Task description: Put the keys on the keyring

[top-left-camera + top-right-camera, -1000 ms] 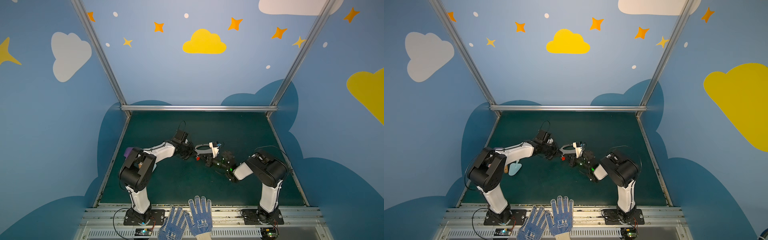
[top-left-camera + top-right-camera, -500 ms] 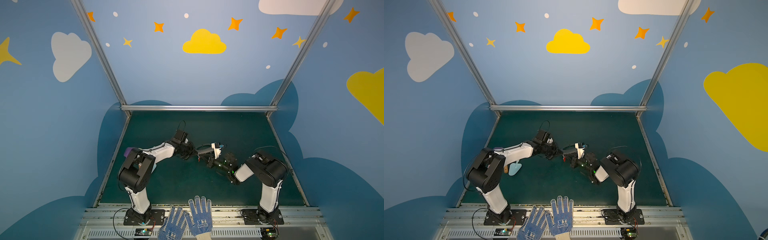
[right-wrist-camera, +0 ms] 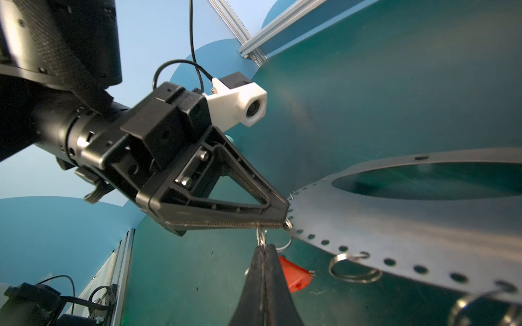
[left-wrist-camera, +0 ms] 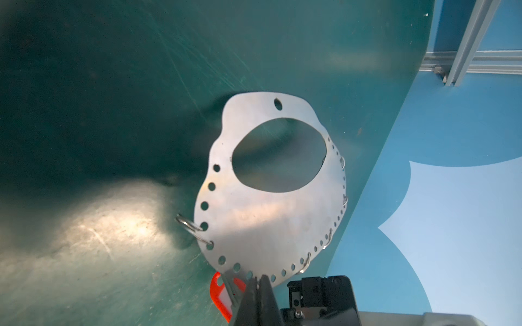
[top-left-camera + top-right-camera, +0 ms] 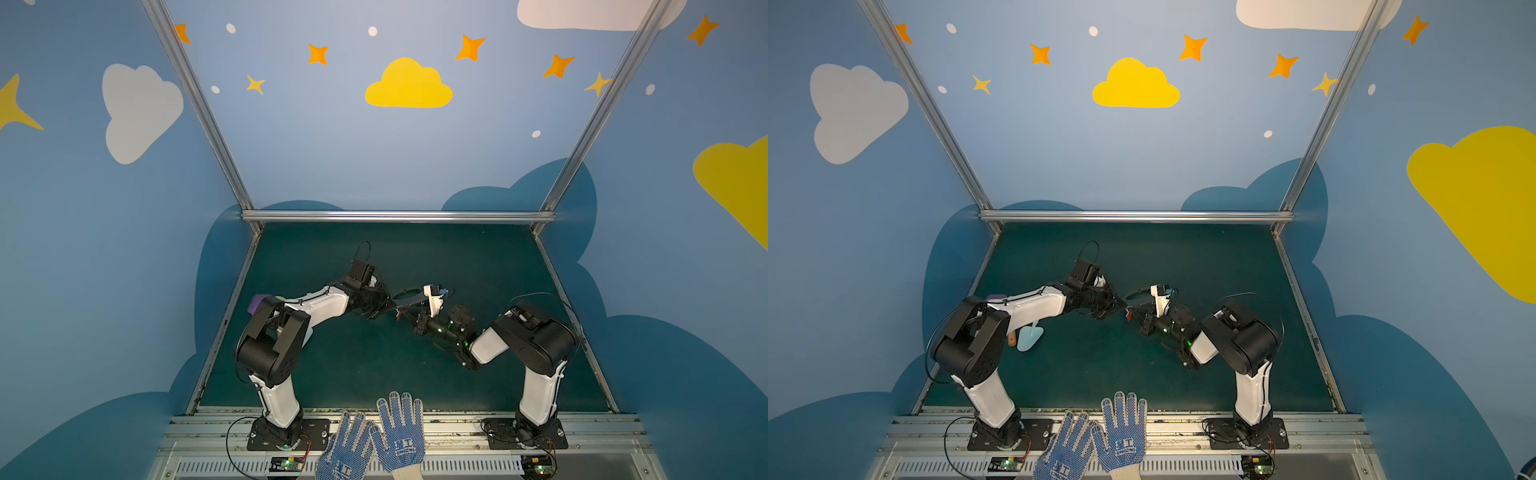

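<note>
Blue dotted knit gloves [image 5: 399, 436] at six o'clock; pale blue plastic toy shovel [image 5: 1030, 337] at nine o'clock on the dark green bench [image 5: 457, 257].

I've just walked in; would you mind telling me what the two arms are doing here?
The two arms meet over the middle of the green table. The left gripper is shut on the rim of the grey metal plate, holding it clear of the table. The right gripper is shut on the small wire ring of the red-tagged key, right at the plate's edge. Whether the key is hooked on yet is not visible.
</note>
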Motion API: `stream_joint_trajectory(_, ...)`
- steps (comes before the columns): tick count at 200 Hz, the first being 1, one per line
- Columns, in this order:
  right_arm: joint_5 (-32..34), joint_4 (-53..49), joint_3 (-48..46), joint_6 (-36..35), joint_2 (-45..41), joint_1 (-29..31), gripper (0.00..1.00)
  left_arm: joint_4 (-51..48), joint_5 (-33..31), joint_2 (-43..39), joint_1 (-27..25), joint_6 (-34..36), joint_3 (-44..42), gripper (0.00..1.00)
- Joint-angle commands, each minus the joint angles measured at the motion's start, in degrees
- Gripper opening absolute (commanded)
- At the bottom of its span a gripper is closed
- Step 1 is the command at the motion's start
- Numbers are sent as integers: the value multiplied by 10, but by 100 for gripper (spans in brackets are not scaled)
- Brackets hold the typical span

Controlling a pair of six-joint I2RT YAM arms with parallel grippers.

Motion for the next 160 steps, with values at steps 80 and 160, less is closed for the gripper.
stream_joint_trajectory(80, 11, 18, 13, -21, -52, -1, 0, -45, -16, -55, 3, 18, -5, 17)
stream_joint_trajectory(160, -3, -8, 8, -37, -108, 0, 0, -90, -39, -102, 12, 60, 13, 19)
